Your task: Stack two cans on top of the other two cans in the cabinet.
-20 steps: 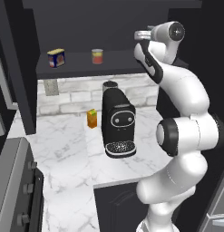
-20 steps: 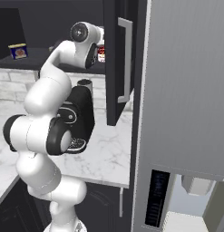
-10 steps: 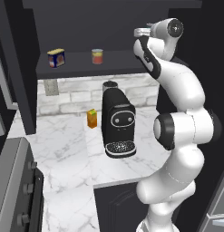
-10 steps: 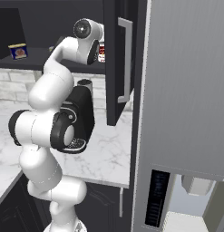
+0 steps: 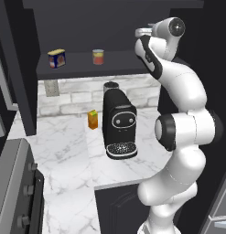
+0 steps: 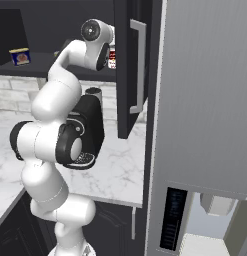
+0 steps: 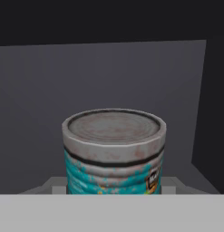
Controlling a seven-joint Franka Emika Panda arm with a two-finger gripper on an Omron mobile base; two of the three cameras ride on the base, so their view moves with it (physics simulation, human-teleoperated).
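While the base stands as it did a second ago: the arm alone has moved, its wrist lifting and moving a little deeper into the cabinet (image 5: 87, 69).
Gripper (image 5: 142, 32): jaws drawn in on the teal can, as before; no sign of release.
Teal can (image 7: 114, 154): upright in the grip, silver top up, raised above the shelf board inside the cabinet (its rim shows at the hand in the left base view).
Meaning for the task: likely the carry phase, with the can being brought over a lower can; nothing is stacked yet.
Red-and-white can (image 6: 112, 56): on the shelf just beside the hand, probably the nearest target.
Red-orange can (image 5: 98, 56): mid-shelf, alone, not yet moved.
Blue tin (image 5: 56, 58): far left of the shelf, well apart from the others.
Count of cans: four, one held and three standing singly.
Count of other things: one orange carton (image 5: 92, 119) and one black coffee machine (image 5: 119, 124), both on the marble counter (image 5: 64, 151).
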